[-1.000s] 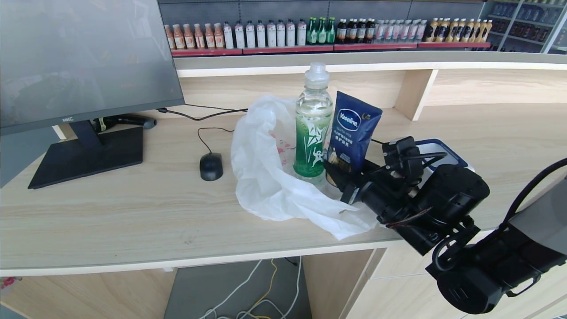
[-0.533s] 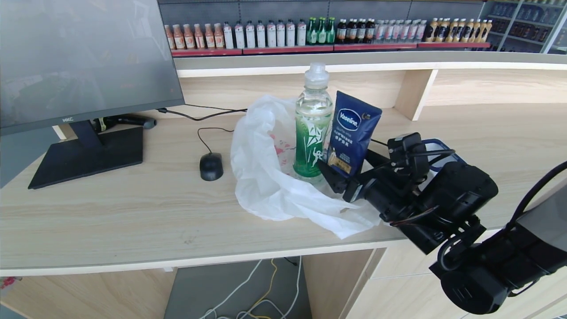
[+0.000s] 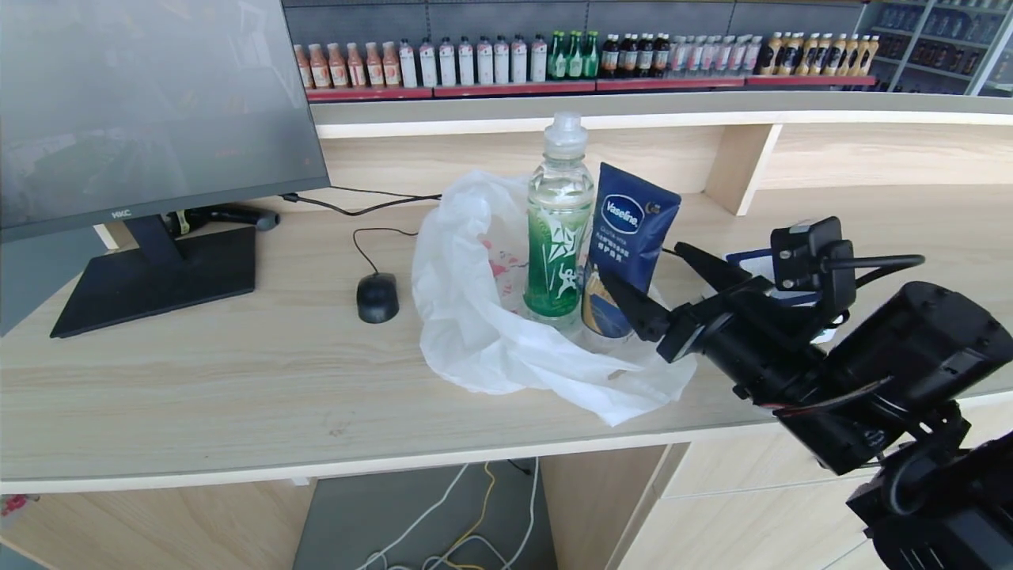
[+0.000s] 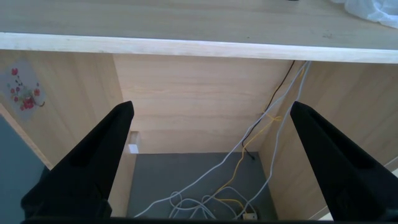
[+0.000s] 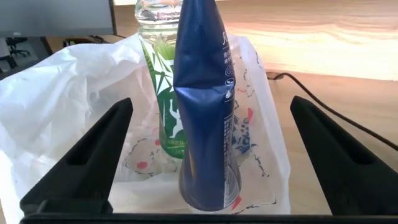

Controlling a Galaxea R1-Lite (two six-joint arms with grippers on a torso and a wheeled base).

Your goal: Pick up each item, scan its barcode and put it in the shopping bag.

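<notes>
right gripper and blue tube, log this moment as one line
right gripper: open, empty | blue tube: standing in shopping bag beside green bottle | left gripper: open, in front of counter

Pale wood counter — drink shelves behind (red-edged), monitor left

White lettering marks the blue tube — a small logo sits on the monitor bezel.
</notes>
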